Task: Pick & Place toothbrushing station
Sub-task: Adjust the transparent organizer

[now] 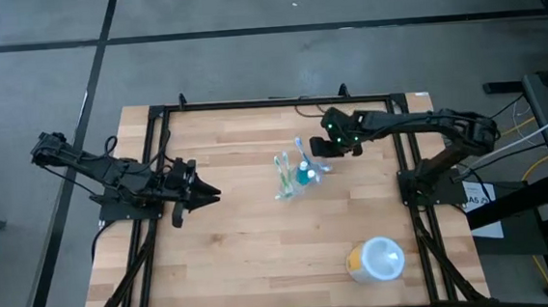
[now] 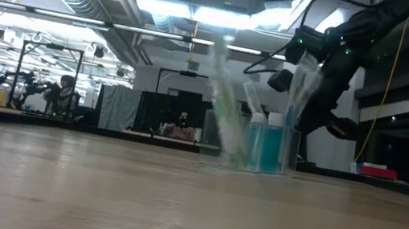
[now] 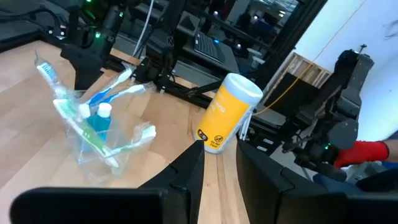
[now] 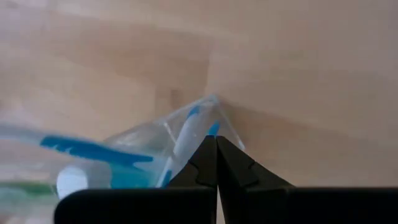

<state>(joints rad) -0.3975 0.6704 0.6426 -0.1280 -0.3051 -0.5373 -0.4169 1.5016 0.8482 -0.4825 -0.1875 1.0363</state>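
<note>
The toothbrushing station (image 1: 293, 179) is a small clear plastic holder near the table's middle. It holds several toothbrushes and two teal bottles (image 1: 306, 173). It also shows in the low view (image 2: 260, 151) and in the left wrist view (image 3: 93, 146). My right gripper (image 1: 325, 160) is at the holder's right side, shut on it. My left gripper (image 1: 214, 192) is a little open and empty above the left part of the table, pointing toward the holder. My right gripper pinches a top corner of the clear holder's wall (image 4: 214, 107) between its two fingertips (image 4: 205, 158), slanting down from the table's far right. A blue toothbrush handle (image 4: 189, 124) lies right beside the pinch. In the low view the holder's base looks to be on the table.
A yellow container with a white top (image 1: 376, 260) stands near the table's front right, also in the left wrist view (image 3: 227, 112). Black frame rails (image 1: 158, 152) run along the table's left, right and far sides. Bare wood lies between the holder and the near edge.
</note>
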